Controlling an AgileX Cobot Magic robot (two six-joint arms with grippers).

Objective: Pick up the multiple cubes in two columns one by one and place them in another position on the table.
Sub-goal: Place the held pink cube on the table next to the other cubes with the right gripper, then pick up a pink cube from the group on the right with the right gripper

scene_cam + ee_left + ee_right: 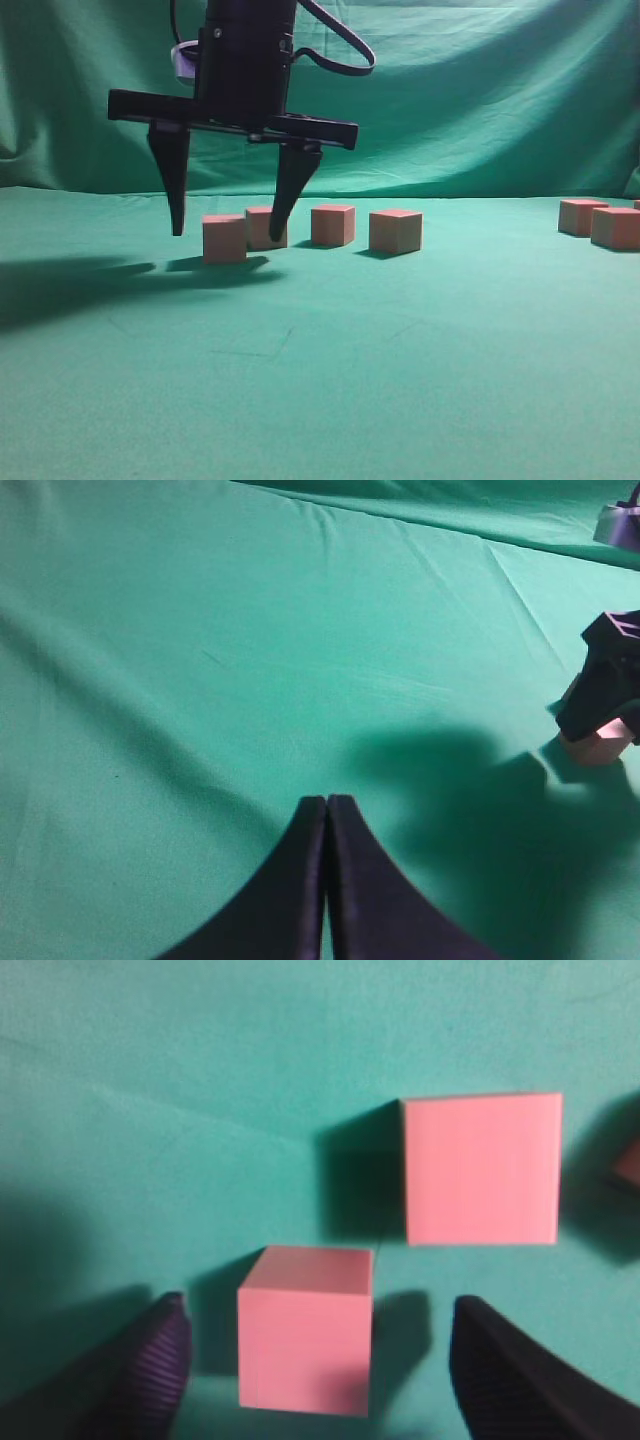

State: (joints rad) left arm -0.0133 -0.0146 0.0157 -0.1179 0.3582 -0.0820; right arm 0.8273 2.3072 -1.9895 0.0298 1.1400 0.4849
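Note:
Four salmon-pink cubes stand in a loose group on the teal table [330, 380]. My right gripper [226, 235] hangs over the leftmost cube [224, 238], open, one finger on each side and clear of it. In the right wrist view that cube [305, 1345] rests on the cloth between the spread fingertips [160, 1350], with a second cube [481, 1168] behind it. More cubes [582, 216] [615, 228] sit at the far right. My left gripper [327, 800] is shut on nothing above bare cloth; it does not show in the exterior view.
The other cubes of the left group [264, 227] [332, 224] [395, 231] stand just behind and right of the straddled one. A wrinkled green backdrop [480, 90] closes the far side. The left wrist view catches the right arm's finger [610, 680] over a cube [598, 746].

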